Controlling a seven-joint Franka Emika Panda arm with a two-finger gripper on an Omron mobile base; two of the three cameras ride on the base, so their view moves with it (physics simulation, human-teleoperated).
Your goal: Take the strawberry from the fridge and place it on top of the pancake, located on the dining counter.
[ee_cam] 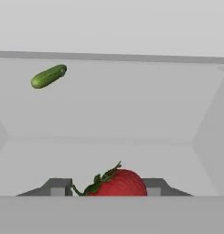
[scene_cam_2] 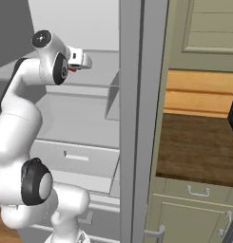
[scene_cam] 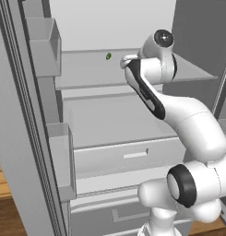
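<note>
My gripper (ee_cam: 109, 187) sits low in the hand view, fingers closed against the strawberry (ee_cam: 117, 183) between them. A cucumber (ee_cam: 49, 76) lies upper left on the fridge (scene_cam: 22, 138) shelf.

In the hand view the small red strawberry with green leaves (ee_cam: 117, 183) sits between the two dark finger tips, its lower part cut off at the bottom; whether the pads actually touch it cannot be told. In the left base view the white arm hides the gripper, and the small dark green elongated item (scene_cam: 108, 56) on the pale shelf is too small to identify. The tall grey fridge (scene_cam_2: 132, 118) is cropped by both base views' edges.
</note>
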